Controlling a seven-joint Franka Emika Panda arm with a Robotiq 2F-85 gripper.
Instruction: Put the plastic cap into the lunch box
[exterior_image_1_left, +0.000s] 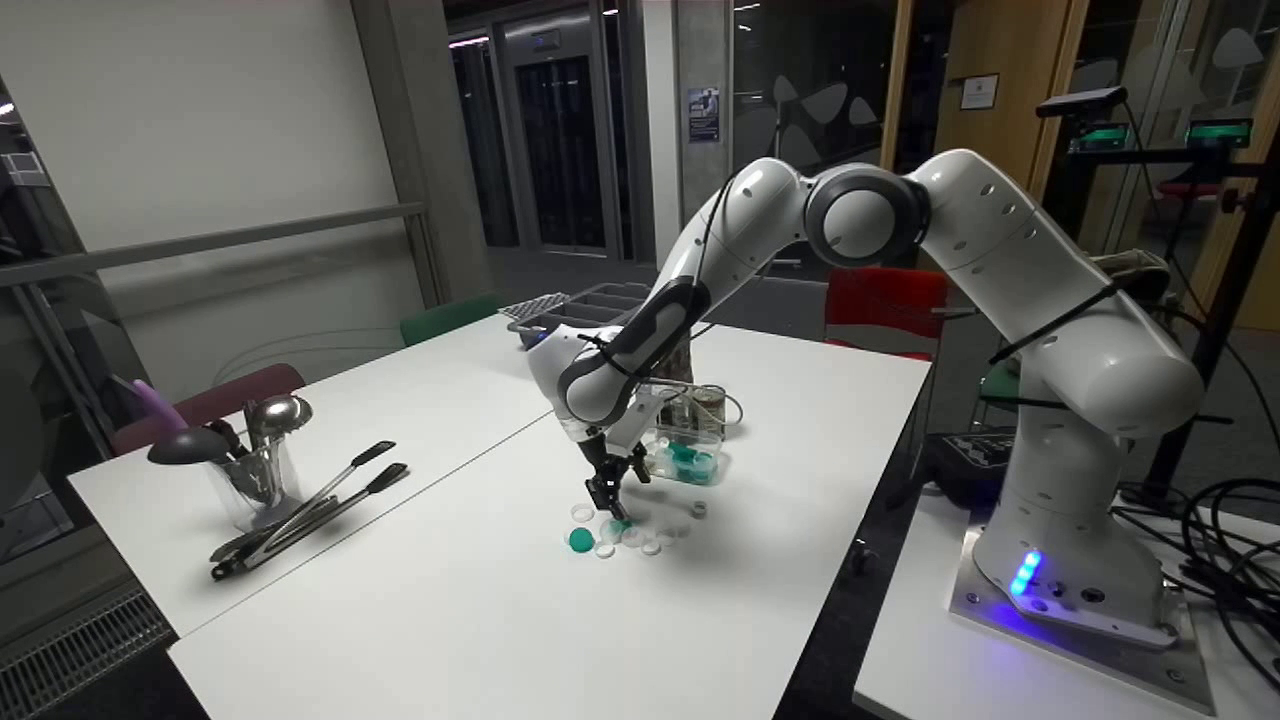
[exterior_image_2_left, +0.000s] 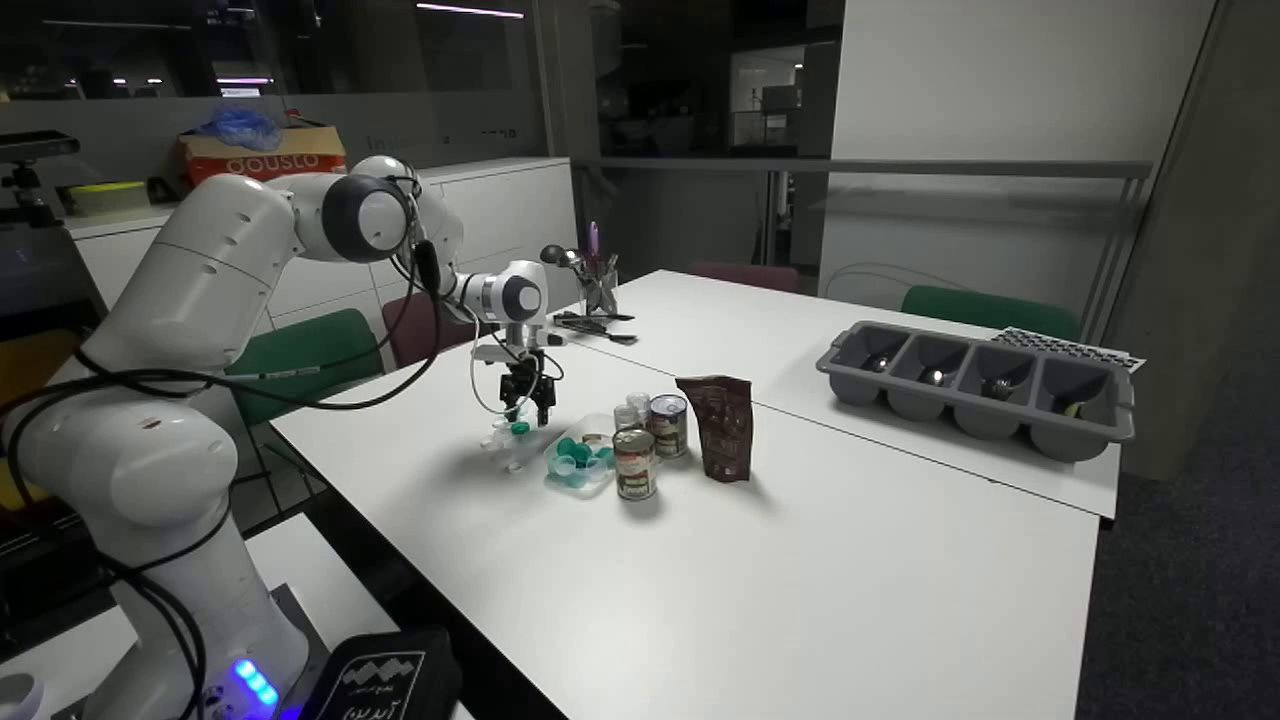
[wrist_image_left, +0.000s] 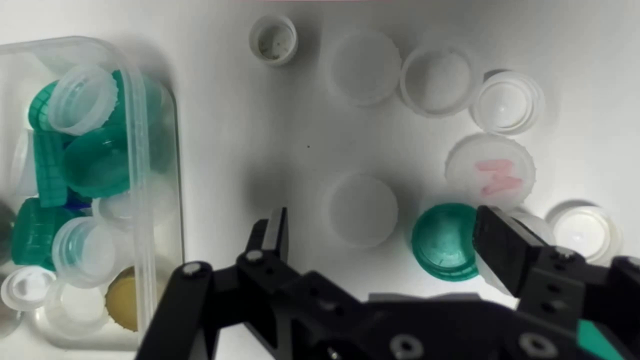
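Several loose plastic caps lie on the table, including a teal-green cap (wrist_image_left: 442, 242), a white cap (wrist_image_left: 362, 210), a cap with a red mark (wrist_image_left: 490, 172) and a small ring-like cap (wrist_image_left: 273, 40). The clear lunch box (wrist_image_left: 140, 200), holding green, white and yellowish caps, is at the left in the wrist view; it shows in both exterior views (exterior_image_1_left: 712, 468) (exterior_image_2_left: 590, 488). My gripper (wrist_image_left: 380, 217) is open and points down low over the caps, beside the box (exterior_image_1_left: 628, 495) (exterior_image_2_left: 528, 417). The green and white caps show between its fingers; the right finger partly covers the green one.
Tins (exterior_image_2_left: 635, 465) and a brown pouch (exterior_image_2_left: 720, 430) stand beside the lunch box. A grey compartment tray (exterior_image_2_left: 975, 375) lies farther back. A utensil holder (exterior_image_1_left: 255, 485) and tongs (exterior_image_1_left: 310, 520) are on the far side of the table.
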